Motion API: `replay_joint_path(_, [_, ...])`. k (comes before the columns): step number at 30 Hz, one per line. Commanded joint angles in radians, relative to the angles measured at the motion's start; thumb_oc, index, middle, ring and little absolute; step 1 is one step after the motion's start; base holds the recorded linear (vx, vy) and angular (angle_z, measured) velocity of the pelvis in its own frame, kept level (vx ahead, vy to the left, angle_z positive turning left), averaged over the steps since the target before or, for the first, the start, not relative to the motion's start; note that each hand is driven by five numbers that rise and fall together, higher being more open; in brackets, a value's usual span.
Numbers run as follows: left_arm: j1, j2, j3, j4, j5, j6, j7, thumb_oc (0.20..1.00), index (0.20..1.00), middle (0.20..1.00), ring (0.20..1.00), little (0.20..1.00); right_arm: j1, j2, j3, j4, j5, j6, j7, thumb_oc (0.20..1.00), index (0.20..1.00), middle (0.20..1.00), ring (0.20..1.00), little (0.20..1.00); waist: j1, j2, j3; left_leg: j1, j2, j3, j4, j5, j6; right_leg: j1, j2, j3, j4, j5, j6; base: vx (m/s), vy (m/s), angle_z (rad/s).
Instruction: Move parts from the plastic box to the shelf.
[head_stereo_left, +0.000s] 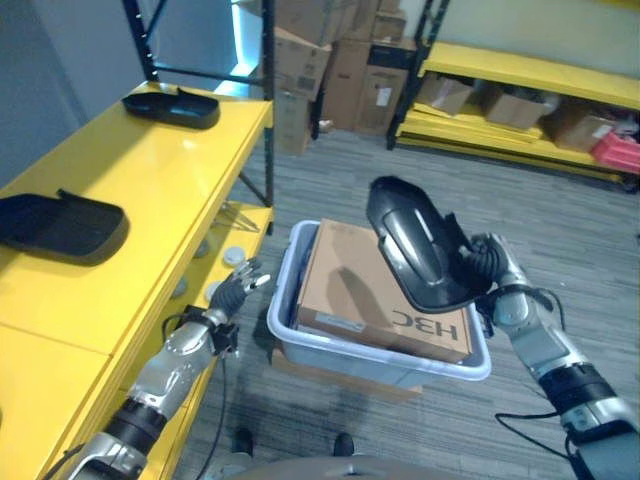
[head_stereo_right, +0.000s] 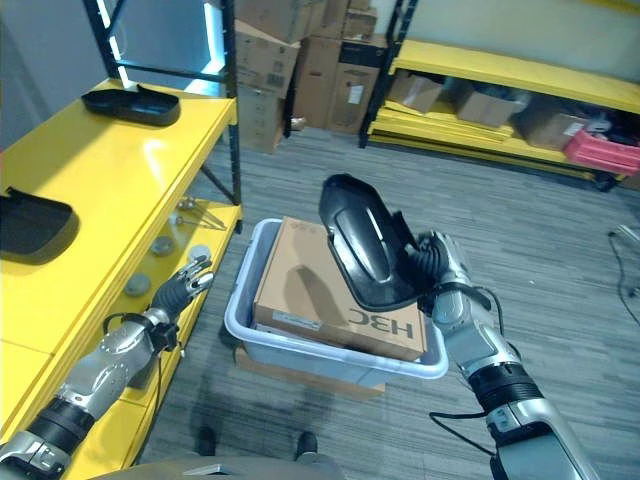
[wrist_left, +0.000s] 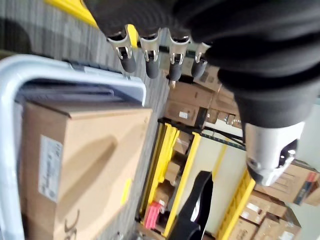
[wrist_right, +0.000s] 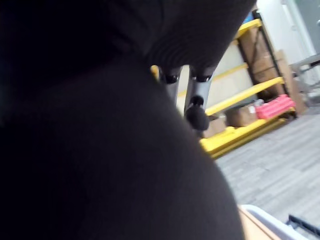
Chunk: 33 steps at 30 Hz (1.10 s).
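I had the black part (head_stereo_left: 420, 245) gripped in the right hand (head_stereo_left: 487, 262), fingers curled round its edge, raised above the cardboard box (head_stereo_left: 375, 290) in the plastic box (head_stereo_left: 300, 330). My left hand (head_stereo_left: 236, 290) hung spread beside the yellow shelf (head_stereo_left: 130, 190).

Black moulded plastic part (head_stereo_left: 415, 243) held tilted above white plastic box (head_stereo_left: 286, 290).
Two more black parts (head_stereo_left: 60, 226) (head_stereo_left: 173, 106) lie apart on yellow shelf (head_stereo_left: 150, 190).

Black part (wrist_right: 100, 150) blocking the right wrist view, right robot hand (head_stereo_left: 480, 262) mostly hidden behind it
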Motion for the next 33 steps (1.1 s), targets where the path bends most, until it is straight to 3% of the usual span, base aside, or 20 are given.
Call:
replay_joint_path(1, [-0.089,-0.039,-0.052,0.029,-0.139,0.031,0.01,1.0,1.0,1.0,1.0,1.0,-0.12,-0.136,-0.045,-0.009,-0.133,-0.103,-0.053,0.2,0.2,0.2,0.2,0.2,0.017,0.059,-0.017,0.05,0.031,0.031,-0.001,-0.05,0.0,0.035,0.018,-0.006,0.01,-0.018,0.026,0.0,0.003,-0.08])
replay_joint_path(5, [-0.142,-0.065,-0.07,-0.051,-0.248,0.029,0.035,1.0,1.0,1.0,1.0,1.0,-0.185,-0.173,-0.005,-0.105,-0.215,-0.198,-0.101,0.2,0.2,0.2,0.2,0.2,0.0,0.059,-0.03,0.061,0.032,0.038,-0.001,-0.059,0.002,0.041,0.024,0.002,0.009,-0.027,0.026,-0.01,0.01,-0.13])
replay_joint_path(9, [-0.194,-0.088,-0.083,-0.074,-0.279,0.03,0.058,1.0,1.0,1.0,1.0,1.0,-0.249,-0.176,0.031,-0.167,-0.221,-0.247,-0.115,0.2,0.2,0.2,0.2,0.2,-0.014,0.063,-0.041,0.069,0.033,0.044,-0.001,-0.067,-0.001,0.042,0.027,0.012,0.008,-0.032,0.028,-0.01,0.018,-0.06])
replay_joint_path(20, [-0.258,-0.13,-0.123,-0.068,-0.29,0.057,0.105,1.0,1.0,1.0,1.0,1.0,-0.343,-0.102,0.13,-0.194,-0.217,-0.312,-0.139,0.2,0.2,0.2,0.2,0.2,-0.016,0.071,-0.049,0.077,0.03,0.04,-0.001,-0.08,0.003,0.044,0.031,0.02,0.009,-0.042,0.028,0.0,0.005,-0.02])
replay_joint_path(33, [-0.279,-0.174,-0.116,-0.051,-0.378,-0.029,0.107,1.0,1.0,1.0,1.0,1.0,-0.328,0.019,0.214,-0.271,-0.115,-0.403,-0.062,0.2,0.2,0.2,0.2,0.2,-0.009,0.078,-0.047,0.078,0.026,0.035,-0.001,-0.086,0.006,0.046,0.03,0.02,0.009,-0.047,0.026,0.0,0.008,-0.03])
